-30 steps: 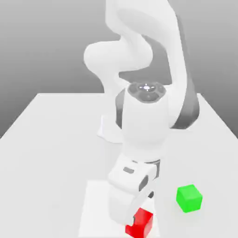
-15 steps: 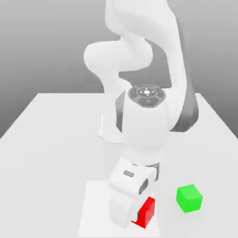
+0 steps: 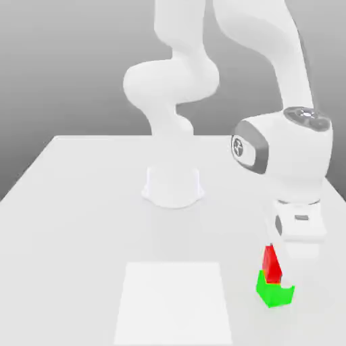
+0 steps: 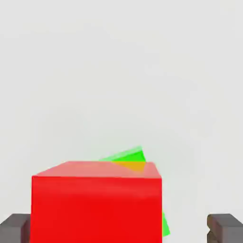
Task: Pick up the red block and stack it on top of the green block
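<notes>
The red block (image 3: 271, 263) rests on top of the green block (image 3: 274, 292) at the exterior view's near right; it sits turned relative to the green one. My gripper (image 3: 289, 255) hangs just above and around the red block, its white hand directly over the stack. In the hand view the red block (image 4: 95, 204) stands between my dark fingertips (image 4: 224, 228), with a clear gap on one side, so the jaws are open. A corner of the green block (image 4: 128, 155) peeks out behind the red one.
A flat white square patch (image 3: 174, 304) lies on the table (image 3: 81, 203) near the front middle. The arm's round base (image 3: 172, 186) stands at the table's centre, behind the patch.
The arm swung from over the white patch to the exterior view's right, carrying the red block onto the green block. The jaws, shut on the block before, now stand open.
</notes>
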You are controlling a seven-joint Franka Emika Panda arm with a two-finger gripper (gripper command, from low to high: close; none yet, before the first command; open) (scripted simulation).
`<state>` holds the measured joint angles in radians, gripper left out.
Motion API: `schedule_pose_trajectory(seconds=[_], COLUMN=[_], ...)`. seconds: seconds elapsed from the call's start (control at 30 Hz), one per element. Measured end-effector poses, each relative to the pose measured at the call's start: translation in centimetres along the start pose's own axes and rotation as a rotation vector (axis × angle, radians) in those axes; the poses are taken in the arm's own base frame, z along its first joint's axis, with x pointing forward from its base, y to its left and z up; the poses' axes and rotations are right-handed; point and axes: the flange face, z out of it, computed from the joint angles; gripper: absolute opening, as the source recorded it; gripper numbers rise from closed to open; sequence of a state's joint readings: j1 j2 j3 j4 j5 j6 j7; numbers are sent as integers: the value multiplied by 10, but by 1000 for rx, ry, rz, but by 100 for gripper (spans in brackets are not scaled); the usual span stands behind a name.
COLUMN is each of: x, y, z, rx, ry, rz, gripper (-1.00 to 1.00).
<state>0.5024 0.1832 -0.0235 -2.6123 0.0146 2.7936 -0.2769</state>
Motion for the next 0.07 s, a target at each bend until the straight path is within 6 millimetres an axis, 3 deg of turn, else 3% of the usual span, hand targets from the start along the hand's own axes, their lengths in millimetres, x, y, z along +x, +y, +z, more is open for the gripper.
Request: schedule_pose_trajectory(seconds=[0.07], x=[0], y=[0], z=[2], rx=[-1], ry=[2], rz=[-1], gripper=[100])
